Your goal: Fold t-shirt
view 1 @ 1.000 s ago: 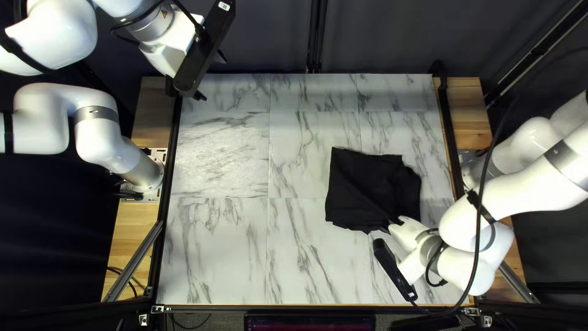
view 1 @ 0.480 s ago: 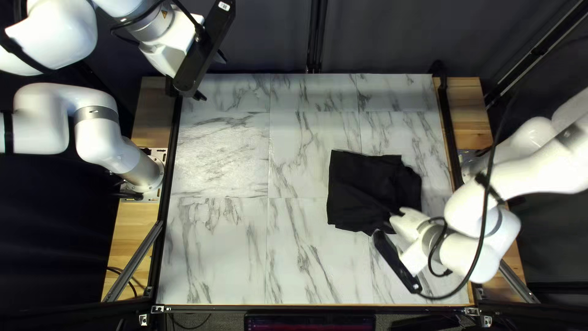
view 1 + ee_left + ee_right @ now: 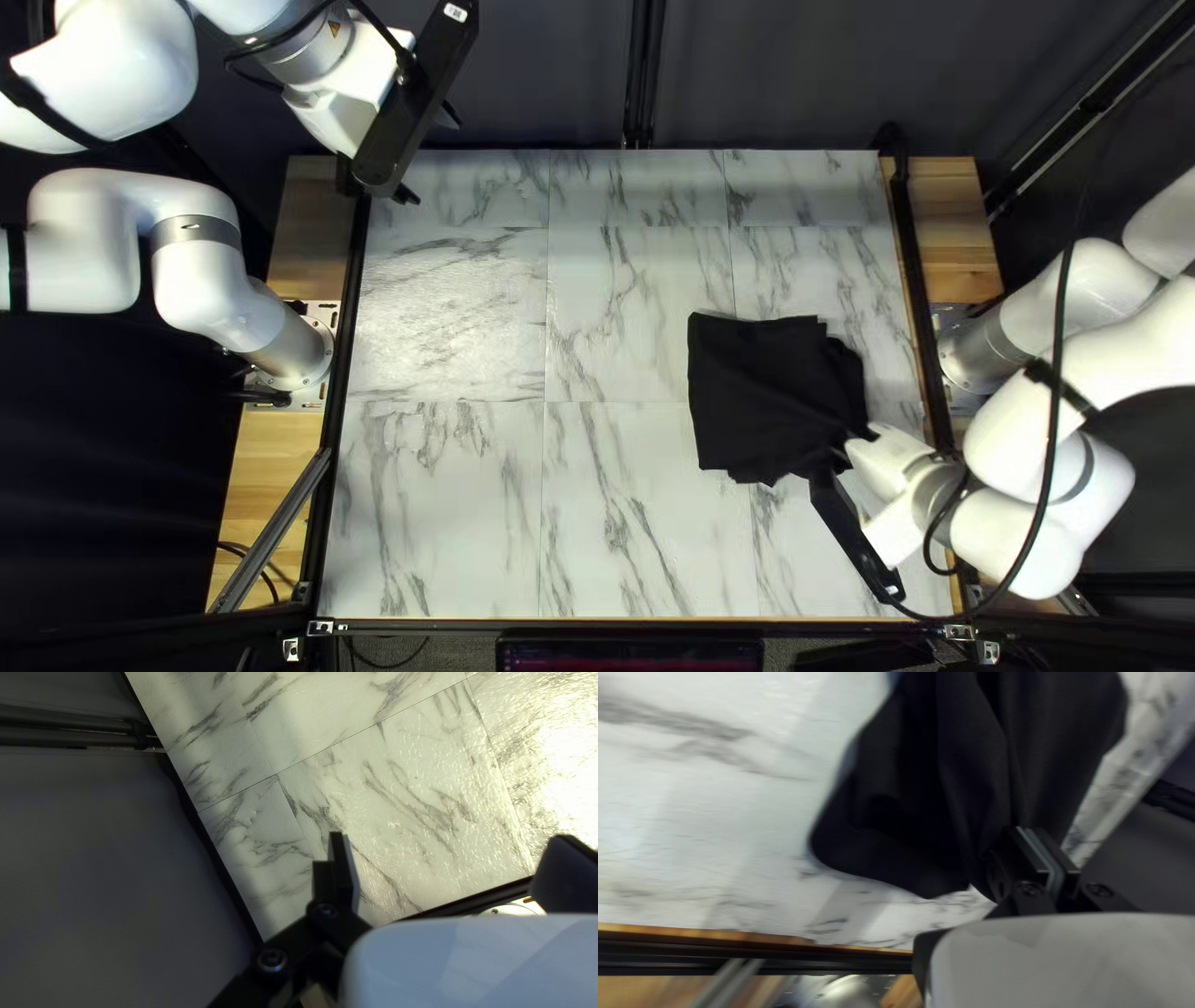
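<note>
At the back left corner of the table, my left gripper (image 3: 430, 157) hangs raised; in the left wrist view the same left gripper (image 3: 445, 858) has its fingers wide apart, nothing between them. My right gripper (image 3: 839, 461) is at the near right part of the black t-shirt (image 3: 766, 392), which lies bunched and folded right of the table's middle. Seen in the right wrist view, the right gripper (image 3: 1036, 835) is closed on the edge of the t-shirt (image 3: 971, 765), with creases running to its fingertips. The t-shirt's exact layers are hard to tell.
The marble-patterned table (image 3: 448, 498) has dark rails (image 3: 913, 274) along its left and right sides. A dark curtain (image 3: 797, 75) hangs behind the far edge. My right forearm (image 3: 1096, 373) reaches over the table's right edge.
My right gripper has moved to the right, dragging the t-shirt a little the same way; its left edge has shifted right and its near side is drawn toward the gripper. The left arm has stayed still.
</note>
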Tool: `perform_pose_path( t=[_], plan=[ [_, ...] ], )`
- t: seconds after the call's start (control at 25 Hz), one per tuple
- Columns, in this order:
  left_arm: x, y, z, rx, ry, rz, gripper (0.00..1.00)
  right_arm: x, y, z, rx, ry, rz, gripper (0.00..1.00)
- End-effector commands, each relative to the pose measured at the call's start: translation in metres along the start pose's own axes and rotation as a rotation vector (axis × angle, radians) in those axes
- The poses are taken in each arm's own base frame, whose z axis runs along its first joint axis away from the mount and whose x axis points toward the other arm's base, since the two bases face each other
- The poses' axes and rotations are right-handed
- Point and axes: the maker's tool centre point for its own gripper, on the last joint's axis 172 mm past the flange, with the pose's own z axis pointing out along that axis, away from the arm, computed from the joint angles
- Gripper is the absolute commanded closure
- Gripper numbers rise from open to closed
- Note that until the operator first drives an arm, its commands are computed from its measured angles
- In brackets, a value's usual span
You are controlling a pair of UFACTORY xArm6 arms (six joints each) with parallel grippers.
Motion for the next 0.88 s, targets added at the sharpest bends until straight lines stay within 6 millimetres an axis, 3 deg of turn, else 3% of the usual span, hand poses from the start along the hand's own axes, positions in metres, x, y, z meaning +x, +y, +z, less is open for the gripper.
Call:
perform_pose_path(
  t=[0.04,0.08,0.2,0.32,0.48,0.68,0.88],
  plan=[
    [0.0,0.0,0.0,0.0,0.0,0.0,0.0,0.004,-0.011,0.018,0.05,0.015,-0.029,0.24],
    [0.0,0.0,0.0,0.0,0.0,0.0,0.0,0.004,-0.007,0.016,0.055,0.017,-0.029,0.0],
    [0.0,0.0,0.0,0.0,0.0,0.0,0.0,0.003,0.013,0.001,0.052,0.029,-0.006,0.0],
    [0.0,0.0,0.0,0.0,0.0,0.0,0.0,0.002,0.045,-0.019,0.021,0.049,0.025,0.0],
    [0.0,0.0,0.0,0.0,0.0,0.0,0.0,-0.014,0.101,-0.034,-0.008,0.082,0.056,0.0],
    [0.0,0.0,0.0,0.0,0.0,0.0,0.0,-0.053,0.149,-0.016,0.033,0.142,0.108,0.0],
    [0.0,0.0,0.0,0.0,0.0,0.0,0.0,-0.086,0.173,0.014,0.157,0.193,0.201,0.0]
  ],
)
